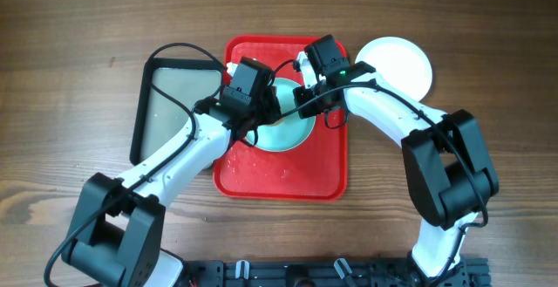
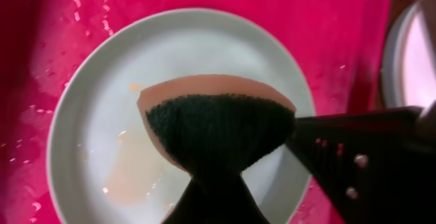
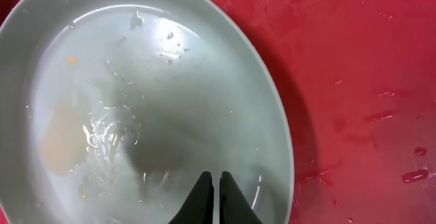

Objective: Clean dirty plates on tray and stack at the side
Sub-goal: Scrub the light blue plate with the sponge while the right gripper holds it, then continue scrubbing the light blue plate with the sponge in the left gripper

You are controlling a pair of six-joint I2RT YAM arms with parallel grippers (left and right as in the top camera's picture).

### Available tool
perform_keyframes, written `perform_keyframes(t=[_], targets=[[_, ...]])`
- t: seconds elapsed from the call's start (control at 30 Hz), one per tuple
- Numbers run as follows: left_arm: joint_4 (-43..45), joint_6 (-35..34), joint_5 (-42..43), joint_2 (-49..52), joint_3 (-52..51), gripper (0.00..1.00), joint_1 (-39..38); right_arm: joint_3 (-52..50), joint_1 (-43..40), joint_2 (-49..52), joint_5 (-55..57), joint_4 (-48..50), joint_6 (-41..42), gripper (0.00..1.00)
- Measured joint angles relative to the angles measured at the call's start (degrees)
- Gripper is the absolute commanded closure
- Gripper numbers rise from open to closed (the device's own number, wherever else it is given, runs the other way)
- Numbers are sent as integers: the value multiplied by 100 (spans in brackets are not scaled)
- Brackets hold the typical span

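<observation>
Mint plate [image 3: 136, 81] sits wet on the red tray [image 3: 354, 60], my left claw [image 2: 212, 200] pinching a sponge [image 2: 218, 125], my right claw [image 3: 214, 183] closed and empty, so I fear scrubbing could skid it.

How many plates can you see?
2. One pale green plate sits on the red tray. One white plate sits on the table beside the tray's far right corner. Another may be hidden underneath.

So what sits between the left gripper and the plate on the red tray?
A dark-faced sponge, pinched by the left gripper, lies over the plate; the left wrist view shows it.
</observation>
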Motion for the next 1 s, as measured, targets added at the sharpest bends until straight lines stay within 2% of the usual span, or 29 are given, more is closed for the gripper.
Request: perform_keyframes(t=[0.2, 0.47, 0.53, 0.7, 1.0], targets=[[-413, 192, -74, 188, 0, 96, 382, 0, 0, 0, 0, 2, 0, 93], [55, 197, -42, 1023, 4, 96, 470, 0, 0, 0, 0, 0, 0, 93], [260, 212, 94, 1128, 57, 96, 487, 0, 0, 0, 0, 2, 0, 93], [848, 236, 1099, 1421, 160, 96, 551, 0, 0, 0, 0, 2, 0, 92], [660, 299, 1709, 1228, 46, 96, 417, 0, 0, 0, 0, 0, 0, 92]])
